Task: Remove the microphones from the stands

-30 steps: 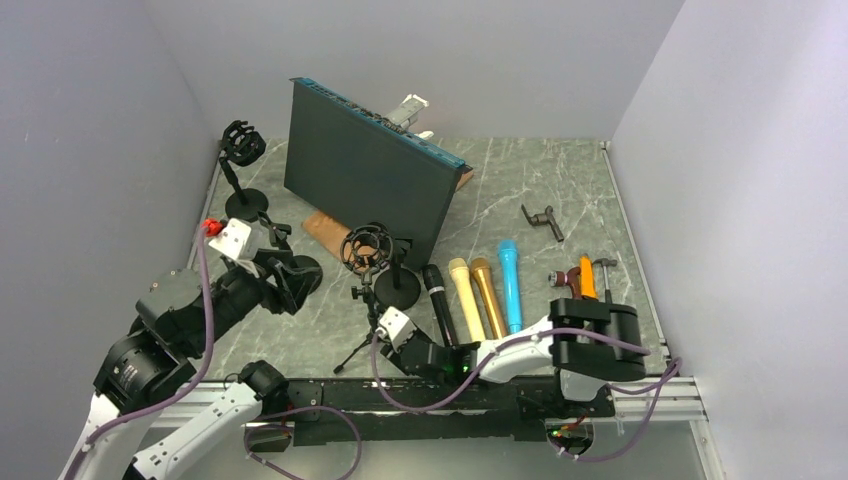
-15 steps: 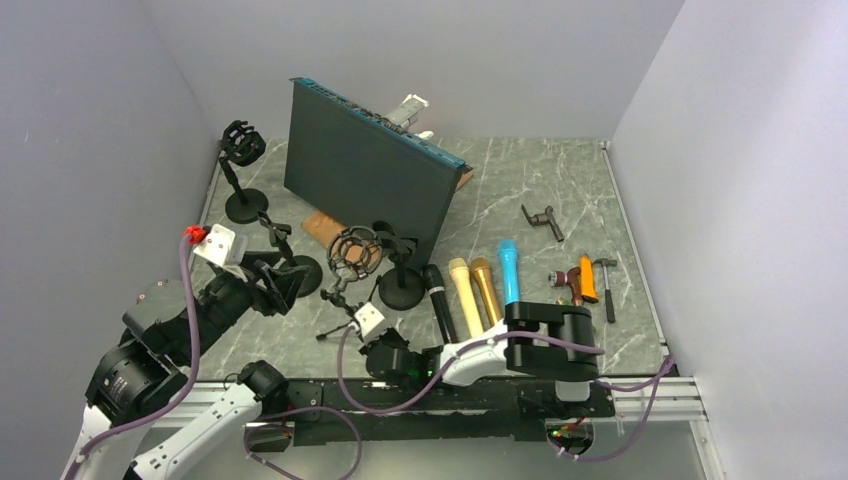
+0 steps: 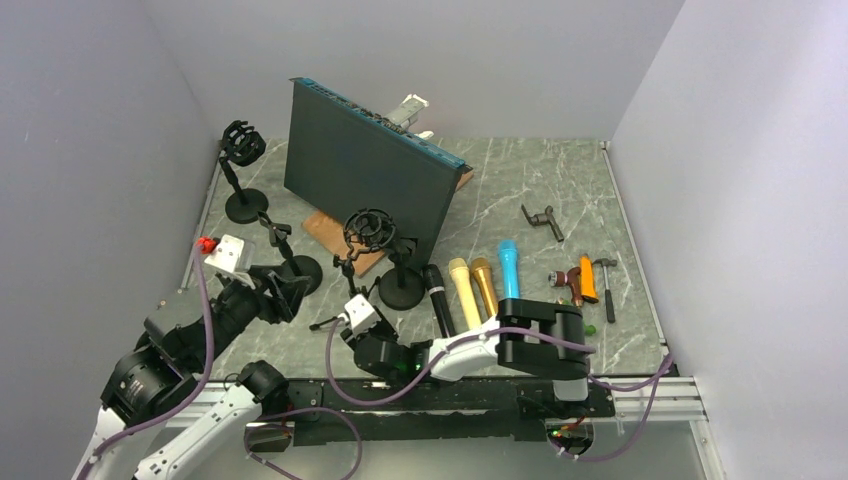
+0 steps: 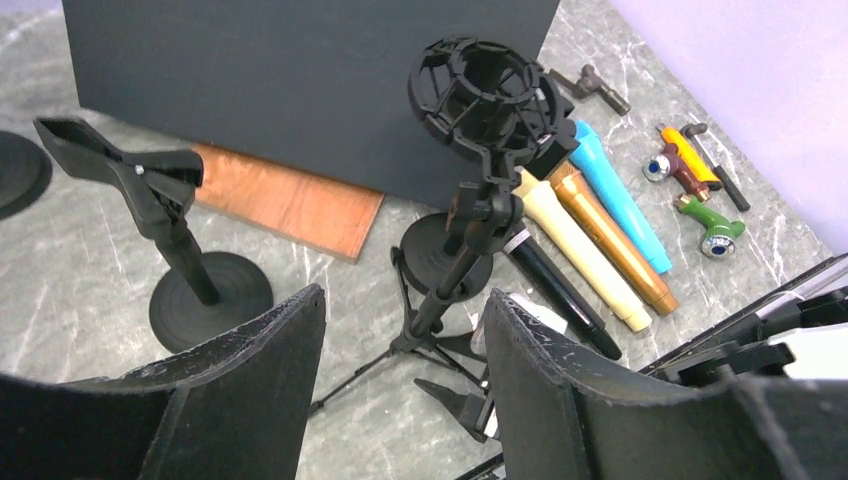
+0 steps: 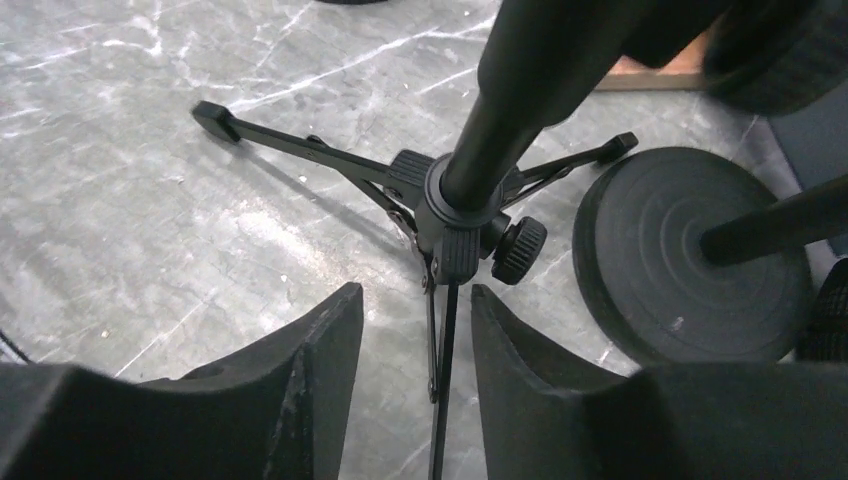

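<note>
**Desk:** What is shown at the end effectors?

**Caption:** The right end effector is seen low over the table, its jaws narrowly parted. A thin leg of the tripod stand runs down between them, but no grip on it can be made out. The left end effector is held off to the side, jaws wide and nothing carried, and it is aimed at the same stand.

**Desk:** And the microphone?

**Caption:** None is seen in a holder. The shock mount on top of the tripod stand is pictured as a bare cage. The clip stand beside it and the rear stand by the left wall are likewise shown without a load. Four microphones are laid side by side on the table, just right of the stands: a black microphone, a cream microphone, a gold microphone and a blue microphone.

**Desk:** So how far along is the task judged to be?

**Caption:** The removal itself is judged complete, since every microphone in view is on the table and none is seated. Which of the four came from which stand cannot be told. What is left, if anything, is thought to be tidying: the tripod stand is being let go near its base, not at its mount.
</note>
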You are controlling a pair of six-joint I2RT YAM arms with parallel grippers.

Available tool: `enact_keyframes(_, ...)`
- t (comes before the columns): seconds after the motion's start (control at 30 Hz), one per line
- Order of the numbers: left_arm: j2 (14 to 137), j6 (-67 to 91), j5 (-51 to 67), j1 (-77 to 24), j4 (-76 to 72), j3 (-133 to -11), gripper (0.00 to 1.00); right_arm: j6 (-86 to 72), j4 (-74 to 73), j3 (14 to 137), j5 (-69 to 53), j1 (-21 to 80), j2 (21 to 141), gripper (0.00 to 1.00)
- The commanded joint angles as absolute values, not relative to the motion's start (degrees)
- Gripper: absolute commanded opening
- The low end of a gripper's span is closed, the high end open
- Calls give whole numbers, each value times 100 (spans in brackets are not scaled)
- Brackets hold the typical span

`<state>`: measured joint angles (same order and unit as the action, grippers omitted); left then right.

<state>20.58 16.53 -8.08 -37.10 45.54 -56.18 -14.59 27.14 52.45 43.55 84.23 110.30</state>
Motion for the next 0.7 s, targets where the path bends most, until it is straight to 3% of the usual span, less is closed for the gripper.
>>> enact_keyframes(0.0, 1959, 1937, -1002, -3692, 4480, -5411, 63, -1468, 3168, 4901, 3932, 8479, 10319, 51)
enact_keyframes(0.2, 2144, 1928, -731, -3686, 4926, -5705, 62, -1979, 2678, 4323, 3221, 8476, 9385, 75)
enact_keyframes(0.53, 2291, 1747, 507, -3690, 4541, -5401, 69, -2285, 2049, 3646, 2758, 8415, 8182, 89)
enact_keyframes(0.67, 2563, 1836, 708, -3687, 4160, -5202, 70, -2343, 1986, 3620, 1821, 7979, 7859, 94)
